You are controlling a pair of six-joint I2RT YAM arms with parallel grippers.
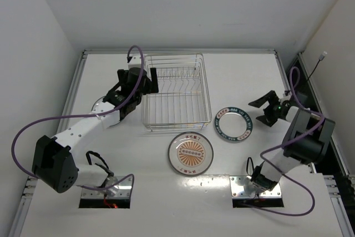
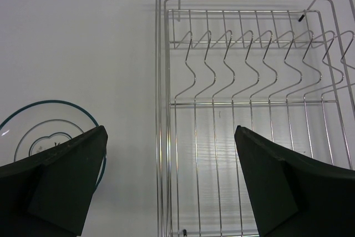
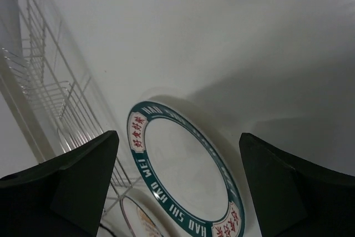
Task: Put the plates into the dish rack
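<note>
Quick status from my end: nothing's loaded yet as far as I can see. The rectangular silver wire dish rack (image 1: 177, 104) sits just above the middle of the top view and its tines are all bare, so the whole job is ahead of me.

Both plates lie flat on the white bench (image 1: 138, 165). The round white plate with the dark teal rim band (image 1: 234, 123) is right of centre, just beside the rack's lower right corner. The round plate with the orange-brown patterned centre (image 1: 191, 154) is below the rack, near the middle of the frame.

The right fingers (image 3: 72, 181) are spread wide with nothing in them. In the wrist view the teal-rimmed plate fills the lower middle between them, and I can't see any contact with it. My guess is that plate goes first.

The left fingers (image 2: 66, 176) are wide open too, holding nothing. They hang over the rack's left wall. There's also a clear round dish with a thin teal edge (image 2: 39, 131) at the lower left of that wrist view, partly hidden by one finger. I can't tell whether it's one more for the rack.
</note>
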